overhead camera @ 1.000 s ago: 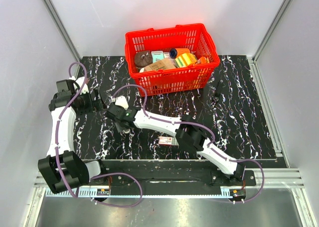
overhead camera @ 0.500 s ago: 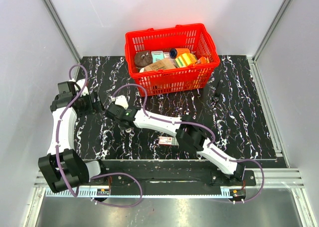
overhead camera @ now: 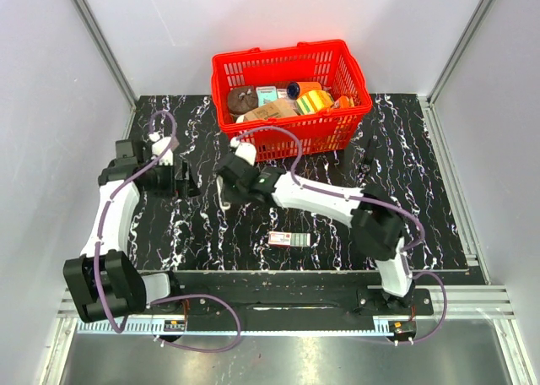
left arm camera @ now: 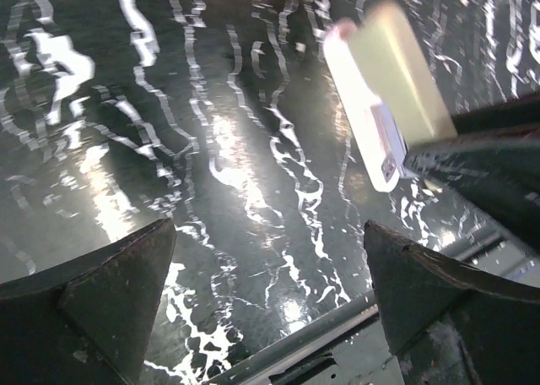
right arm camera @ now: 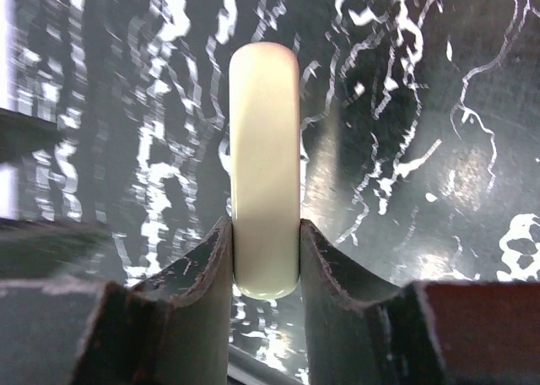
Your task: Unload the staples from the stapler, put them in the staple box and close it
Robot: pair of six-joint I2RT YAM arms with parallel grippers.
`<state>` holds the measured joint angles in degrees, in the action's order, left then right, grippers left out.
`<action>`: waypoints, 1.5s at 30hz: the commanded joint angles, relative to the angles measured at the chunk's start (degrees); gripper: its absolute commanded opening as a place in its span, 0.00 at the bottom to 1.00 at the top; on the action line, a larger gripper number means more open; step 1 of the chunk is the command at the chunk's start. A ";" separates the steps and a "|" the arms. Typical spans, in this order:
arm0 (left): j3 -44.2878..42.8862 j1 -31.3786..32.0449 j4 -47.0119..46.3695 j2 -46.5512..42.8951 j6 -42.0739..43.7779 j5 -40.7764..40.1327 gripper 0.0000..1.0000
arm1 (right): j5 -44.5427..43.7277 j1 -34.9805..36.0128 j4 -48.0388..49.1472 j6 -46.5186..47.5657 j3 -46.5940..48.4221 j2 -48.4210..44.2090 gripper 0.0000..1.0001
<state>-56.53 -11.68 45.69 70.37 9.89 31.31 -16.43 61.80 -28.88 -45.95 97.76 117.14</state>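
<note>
Two white robot arms trailing purple cables reach over the black, white-veined marble tabletop point(overhead camera: 422, 199) in the overhead view. At the far edge stands a red plastic mesh basket point(overhead camera: 278, 136) full of packets and small goods. A slim black object point(overhead camera: 369, 154) lies on the tabletop just beside the basket's front right corner, well apart from both sets of jaws. The right arm point(overhead camera: 325, 201) stretches across to the left, and its jaws grip a small cream-coloured oblong object point(overhead camera: 224, 204) in front of the basket's left end. The left arm point(overhead camera: 114, 212) bends in from the side, its jaws near that object. A small red-and-white labelled box point(overhead camera: 287, 238) lies flat near the front edge, between the two arm bases.

From the left wrist, the two dark fingers point(left arm camera: 110, 300) stand wide apart with only bare marble between them, holding nothing. The cream object sits blurred at the upper right, tilted, its lower end against a dark finger of the other arm.

From the right wrist, both dark fingers point(right arm camera: 202, 300) are closed on the lower end of the cream object, which runs straight away from the camera, rounded at its far end, over the marble.
</note>
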 commanded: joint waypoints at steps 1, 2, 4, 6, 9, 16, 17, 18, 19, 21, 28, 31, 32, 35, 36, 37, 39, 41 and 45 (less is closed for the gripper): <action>1.33 2.89 0.80 1.61 6.80 9.46 0.99 | 4.29 -1.07 14.02 -6.77 -4.50 -7.01 0.00; 1.51 3.15 0.72 1.96 7.50 10.60 0.99 | 4.64 -1.16 15.07 -7.30 -5.37 -7.62 0.00; 1.17 3.59 1.59 3.19 8.82 12.98 0.99 | 5.09 -1.24 16.84 -8.18 -6.52 -8.59 0.00; 0.90 3.68 2.29 4.16 10.05 15.61 0.99 | 6.22 -1.33 18.33 -8.97 -7.14 -8.95 0.00; 0.64 3.86 3.08 5.13 12.25 19.13 0.99 | 7.81 -1.51 19.74 -10.12 -7.32 -9.04 0.00; -0.41 5.00 4.92 7.50 15.24 20.89 0.71 | 9.39 -1.68 22.02 -11.52 -8.63 -9.65 0.00; -0.77 5.00 5.80 8.29 16.12 21.77 0.67 | 9.92 -1.77 22.46 -11.79 -9.07 -9.74 0.00; -1.03 5.00 6.33 8.90 16.56 22.21 0.65 | 10.27 -1.86 22.82 -11.96 -9.16 -9.74 0.00; -1.21 5.00 6.60 9.26 16.83 22.30 0.64 | 10.45 -1.95 23.25 -12.23 -9.42 -9.91 0.00; -1.21 5.00 6.52 9.35 17.09 22.30 0.61 | 10.89 -1.95 23.87 -12.49 -9.77 -10.00 0.00; -0.95 5.00 5.20 7.24 16.83 21.08 0.27 | 12.38 -1.86 25.37 -13.02 -11.62 -10.71 0.00; -1.82 5.00 4.93 7.06 16.57 19.23 0.00 | 13.08 -2.03 25.72 -13.02 -12.41 -11.14 0.00; -1.91 5.00 5.02 6.89 16.65 18.79 0.00 | 13.69 -2.12 26.07 -12.93 -12.85 -11.32 0.00; -2.00 5.00 4.85 6.01 17.09 18.00 0.00 | 14.05 -2.56 26.25 -12.58 -14.08 -12.02 0.00; -1.92 5.00 4.67 5.66 17.27 17.65 0.00 | 14.05 -2.74 26.25 -12.32 -14.61 -12.46 0.00; -2.00 5.00 4.67 5.40 17.53 17.04 0.00 | 14.31 -3.00 26.16 -11.88 -15.31 -12.81 0.00; -2.00 5.00 4.76 4.96 18.23 15.89 0.00 | 14.93 -3.61 26.25 -11.35 -17.06 -13.69 0.00; -1.74 5.00 4.76 4.52 19.37 14.14 0.00 | 16.16 -4.23 26.34 -10.39 -19.26 -14.48 0.00; -0.60 5.00 2.74 3.46 22.01 8.44 0.00 | 20.11 -5.81 26.34 -6.62 -23.13 -15.36 0.00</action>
<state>-56.34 -5.65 51.68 76.51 27.00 47.62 0.19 58.65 -1.34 -57.19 78.06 105.67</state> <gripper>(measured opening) 0.112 0.375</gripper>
